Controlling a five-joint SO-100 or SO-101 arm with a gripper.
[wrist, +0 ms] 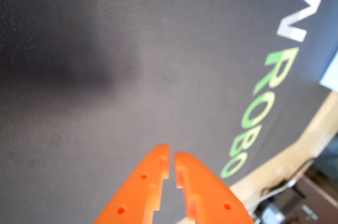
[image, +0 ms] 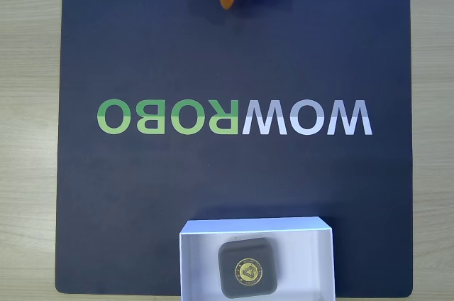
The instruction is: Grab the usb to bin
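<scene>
The usb [image: 247,267], a small dark grey rounded block with a round gold emblem, lies inside the white bin [image: 195,262] at the bottom edge of the fixed view. My orange gripper [image: 227,3] hangs at the top edge of that view, far from the bin, its tip over the dark mat. In the wrist view the gripper [wrist: 171,152] has its two orange fingers [wrist: 145,182] nearly touching at the tips, with nothing between them and bare mat below.
A dark mat [image: 142,194] with the upside-down WOWROBO lettering [image: 234,117] covers most of the light wooden table [image: 28,102]. In the wrist view the mat edge and table [wrist: 301,145] show at the right, with cables beyond.
</scene>
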